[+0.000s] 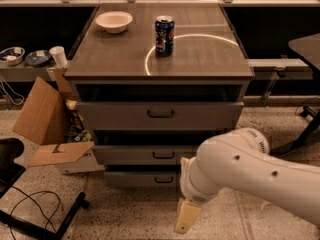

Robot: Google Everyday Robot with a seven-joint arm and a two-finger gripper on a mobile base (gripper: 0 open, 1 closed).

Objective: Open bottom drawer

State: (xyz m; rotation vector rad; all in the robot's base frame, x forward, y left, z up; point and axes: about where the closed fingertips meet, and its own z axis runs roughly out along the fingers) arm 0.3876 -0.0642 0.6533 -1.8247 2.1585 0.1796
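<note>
The grey cabinet (pixel 160 66) has three drawers. The bottom drawer (pixel 142 179) is the lowest and shortest front, with a small dark bar handle (pixel 164 179). A dark gap shows above its front, and its right end is hidden behind my white arm (pixel 240 166). My gripper (pixel 186 217) hangs low in front of the cabinet. It is below and to the right of the bottom handle, close to the floor and not touching the drawer. Two beige fingers show.
A white bowl (pixel 114 21) and a blue can (pixel 164 35) stand on the cabinet top. An open cardboard box (pixel 47 129) sits on the floor at the left. A dark chair base with cables (pixel 30 209) is at the lower left. A table edge (pixel 306 46) is at the right.
</note>
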